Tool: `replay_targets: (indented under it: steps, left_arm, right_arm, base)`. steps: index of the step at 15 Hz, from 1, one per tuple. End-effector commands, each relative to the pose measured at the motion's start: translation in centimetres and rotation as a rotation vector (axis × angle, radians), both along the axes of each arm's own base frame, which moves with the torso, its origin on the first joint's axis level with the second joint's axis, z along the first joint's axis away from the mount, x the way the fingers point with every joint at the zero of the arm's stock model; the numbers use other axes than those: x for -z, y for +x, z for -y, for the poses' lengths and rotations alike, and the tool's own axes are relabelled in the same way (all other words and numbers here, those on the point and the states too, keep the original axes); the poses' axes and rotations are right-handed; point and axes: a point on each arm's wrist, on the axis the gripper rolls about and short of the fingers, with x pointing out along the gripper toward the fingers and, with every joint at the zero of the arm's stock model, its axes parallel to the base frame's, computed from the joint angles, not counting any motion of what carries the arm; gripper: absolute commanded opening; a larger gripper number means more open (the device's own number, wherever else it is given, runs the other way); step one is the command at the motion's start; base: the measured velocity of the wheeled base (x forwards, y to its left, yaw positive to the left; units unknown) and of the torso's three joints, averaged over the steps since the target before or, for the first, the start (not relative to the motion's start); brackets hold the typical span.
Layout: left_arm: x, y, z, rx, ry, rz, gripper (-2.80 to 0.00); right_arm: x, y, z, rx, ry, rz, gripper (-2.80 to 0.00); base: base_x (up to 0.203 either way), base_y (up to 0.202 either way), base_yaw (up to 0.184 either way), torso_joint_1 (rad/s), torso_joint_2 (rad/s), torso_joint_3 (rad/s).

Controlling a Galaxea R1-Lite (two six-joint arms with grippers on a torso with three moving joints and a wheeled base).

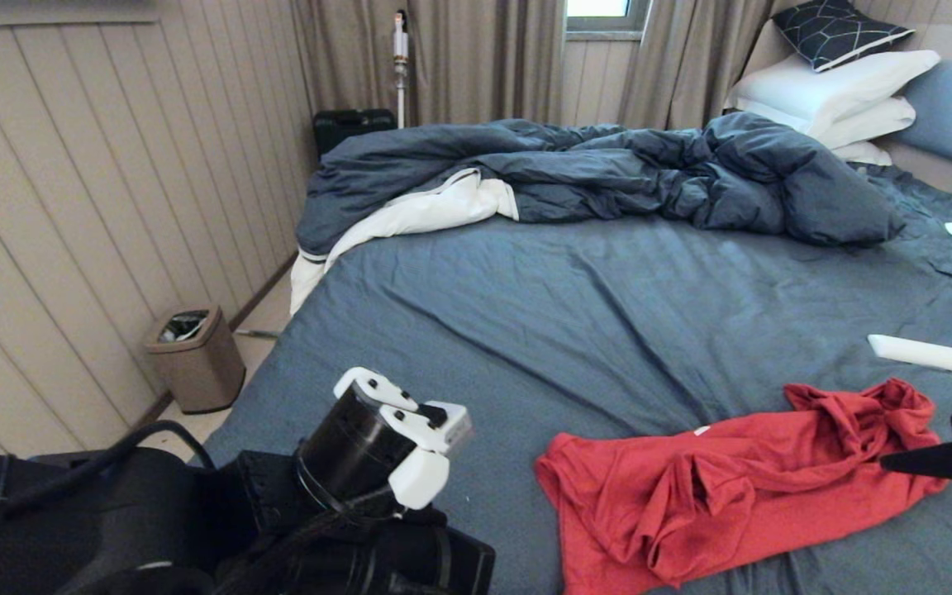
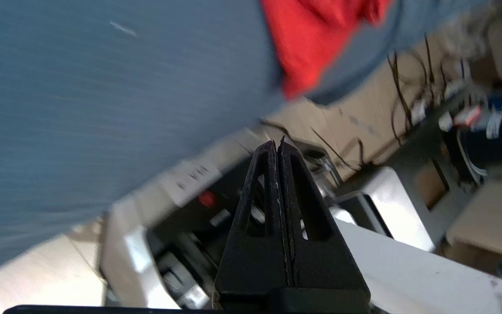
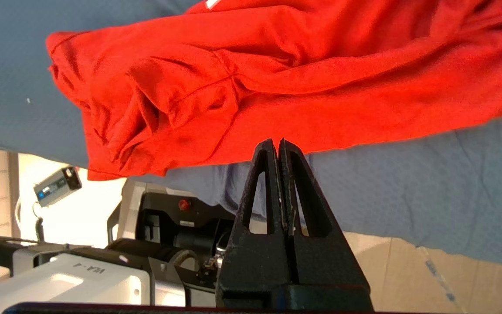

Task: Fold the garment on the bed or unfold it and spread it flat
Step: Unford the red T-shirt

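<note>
Hovering: right claw (image 3: 277, 141), fingers pressed together with nothing between them, tips just off the near hem of the garment (image 3: 251, 83); whether they touch the cloth I cannot tell.
Right claw in head view: dark tip (image 1: 889, 464) coming in from the right edge, lying over the right end of the garment (image 1: 724, 487).
Left claw: clenched and empty (image 2: 277, 141), held off the near edge of the bed (image 2: 81, 109), pointing toward the robot's base and the floor; only a corner of the garment (image 2: 307, 39) shows beyond it.
Left arm: black wrist with white fittings (image 1: 385, 446) low at the left of the head view, well apart from the garment.
Garment: red, crumpled, stretched sideways near the front right of the bed (image 1: 567, 314), its near corner at the mattress edge; folds bunched at both ends, a small white tag at the upper hem.
Bed: slate-blue sheet, wrinkled.
Duvet (image 1: 608, 173): dark blue, white lining showing, rumpled across the far side.
Pillows (image 1: 831, 95): white, stacked at the far right.
Bin (image 1: 195, 359): on the floor left of the bed.
</note>
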Motion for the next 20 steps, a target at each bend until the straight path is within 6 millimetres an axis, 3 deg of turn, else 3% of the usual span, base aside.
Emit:
replay_targets:
  steps: [1,4,5,9,14,20]
  left_arm:
    - [1.2,-0.3,1.6,0.024,0.024,-0.029,-2.8]
    - [0.9,0.3,3.2,0.008,-0.006,-0.038,-2.78]
    - [0.8,0.4,3.6,0.0,-0.012,-0.045,0.0]
    - [1.4,0.6,5.3,0.0,-0.011,-0.054,0.0]
    - [4.1,0.7,10.2,-0.106,0.104,0.119,0.0]
    - [7.5,0.8,14.1,-0.13,0.21,0.25,0.0]
  right_arm:
    - [0.2,-0.2,0.3,0.015,0.007,-0.006,-2.8]
    - [0.4,-0.3,0.5,0.024,0.012,-0.012,-2.8]
    - [0.6,-0.3,0.5,0.025,0.015,-0.015,-2.8]
    - [1.5,0.0,0.7,0.028,0.01,-0.011,-2.8]
    - [1.8,-0.3,1.0,0.05,0.014,-0.015,-2.8]
    - [2.6,-0.5,1.5,0.072,0.026,-0.013,-2.8]
  base:
    - [0.0,0.0,0.0,0.0,0.0,0.0]
    - [0.0,0.0,0.0,0.0,0.0,0.0]
    - [0.0,0.0,0.0,0.0,0.0,0.0]
    - [0.0,0.0,0.0,0.0,0.0,0.0]
    - [0.0,0.0,0.0,0.0,0.0,0.0]
    - [0.0,0.0,0.0,0.0,0.0,0.0]
